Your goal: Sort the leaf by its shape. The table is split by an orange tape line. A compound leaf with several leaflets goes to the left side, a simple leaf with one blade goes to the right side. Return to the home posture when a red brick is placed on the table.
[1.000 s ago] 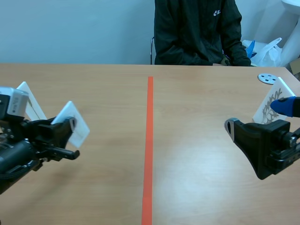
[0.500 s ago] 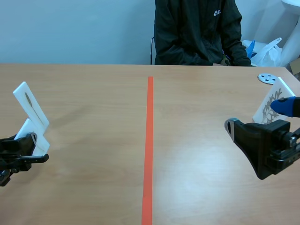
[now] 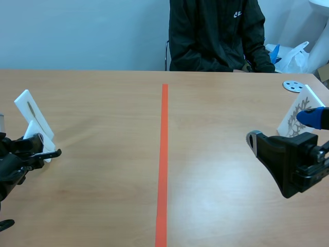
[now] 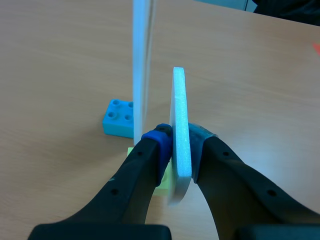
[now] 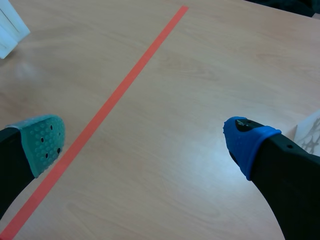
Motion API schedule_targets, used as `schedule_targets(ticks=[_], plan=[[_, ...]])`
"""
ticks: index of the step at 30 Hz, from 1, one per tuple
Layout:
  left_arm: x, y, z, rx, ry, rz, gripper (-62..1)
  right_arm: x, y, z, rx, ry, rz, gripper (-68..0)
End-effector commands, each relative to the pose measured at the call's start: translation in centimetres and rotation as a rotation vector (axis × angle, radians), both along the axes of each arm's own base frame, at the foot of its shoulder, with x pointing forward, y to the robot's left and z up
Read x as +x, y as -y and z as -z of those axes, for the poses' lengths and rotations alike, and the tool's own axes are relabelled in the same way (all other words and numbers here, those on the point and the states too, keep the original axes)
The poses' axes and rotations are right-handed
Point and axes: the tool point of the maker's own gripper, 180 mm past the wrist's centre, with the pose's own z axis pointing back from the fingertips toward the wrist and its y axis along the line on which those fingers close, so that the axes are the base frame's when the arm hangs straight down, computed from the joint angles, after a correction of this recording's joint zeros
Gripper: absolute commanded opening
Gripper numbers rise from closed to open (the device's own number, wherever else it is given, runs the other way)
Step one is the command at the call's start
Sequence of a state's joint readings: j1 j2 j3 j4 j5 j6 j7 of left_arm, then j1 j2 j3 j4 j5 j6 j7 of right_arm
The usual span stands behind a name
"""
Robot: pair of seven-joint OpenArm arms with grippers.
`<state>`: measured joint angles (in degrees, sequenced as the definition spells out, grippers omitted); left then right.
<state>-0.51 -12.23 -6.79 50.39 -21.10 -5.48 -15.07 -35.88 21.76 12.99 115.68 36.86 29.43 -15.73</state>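
A wooden bench (image 3: 103,103) is split down the middle by an orange tape line (image 3: 163,154). At the far left, the left claw (image 4: 178,150) is clenched on a white card (image 4: 179,100), low over the bench on the left side of the line. The wrist camera sees this card edge-on, so the leaf it carries cannot be made out. In the scene view the claw covers most of it.

Just ahead of it stands a second white card (image 3: 32,114), tilted back, with a narrow dark mark on its face too small to read as a shape. Its lower part is hidden behind the claw. A small blue brick (image 4: 119,118) lies beside this card's foot. A pale green piece (image 4: 162,184) shows under the claw's fingers, mostly hidden.

The right claw (image 5: 145,141) is released, its fingers wide apart above the right half of the bench. Behind it, near the right edge, a white card with a many-branched leaf print (image 3: 297,116) stands tilted, partly hidden by the claw's blue pad. A grey disc (image 3: 293,86) lies beyond it.

A person in a dark jacket (image 3: 216,36) sits across the bench, cut off at the top. A small white logo (image 3: 237,14) on the chest is unreadable.
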Motion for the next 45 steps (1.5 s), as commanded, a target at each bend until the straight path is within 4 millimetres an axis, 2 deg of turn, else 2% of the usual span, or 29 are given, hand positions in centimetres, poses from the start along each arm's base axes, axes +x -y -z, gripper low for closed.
schedule_targets(ticks=[1,8,22,26,31,35,38,43,45], plan=[[0.7,-0.3,-1.0,0.003,0.037,-0.008,-56.9,0.4,0.1,-0.7,-0.001,0.027,-0.004,0.4],[0.9,-0.7,-0.3,-0.001,0.030,-0.025,-56.9,0.4,0.1,-0.7,-0.001,0.027,-0.004,0.4],[0.8,-0.7,-0.3,-0.001,0.027,-0.024,-56.2,0.4,0.1,-0.7,-0.002,0.024,-0.004,0.4],[0.8,-0.7,-0.3,-0.001,0.027,-0.024,-46.9,0.4,0.1,-0.7,-0.003,0.024,-0.005,0.4],[0.8,-0.7,-0.3,-0.001,0.028,-0.024,-39.7,0.4,0.1,-0.6,-0.002,0.022,-0.005,0.4],[0.9,-0.6,-0.7,0.001,0.039,-0.021,-27.5,0.4,0.1,-0.7,0.005,0.022,-0.005,0.4],[1.2,-0.3,-1.9,0.006,0.067,-0.004,-19.8,0.4,0.1,-0.7,0.004,0.022,-0.005,0.4],[1.1,0.9,-4.9,0.028,0.117,0.045,-16.2,0.4,0.1,-0.7,0.004,0.022,-0.005,0.4],[0.8,1.4,-6.2,0.042,0.138,0.071,-12.2,0.4,0.1,-0.7,0.004,0.022,-0.005,0.4]])
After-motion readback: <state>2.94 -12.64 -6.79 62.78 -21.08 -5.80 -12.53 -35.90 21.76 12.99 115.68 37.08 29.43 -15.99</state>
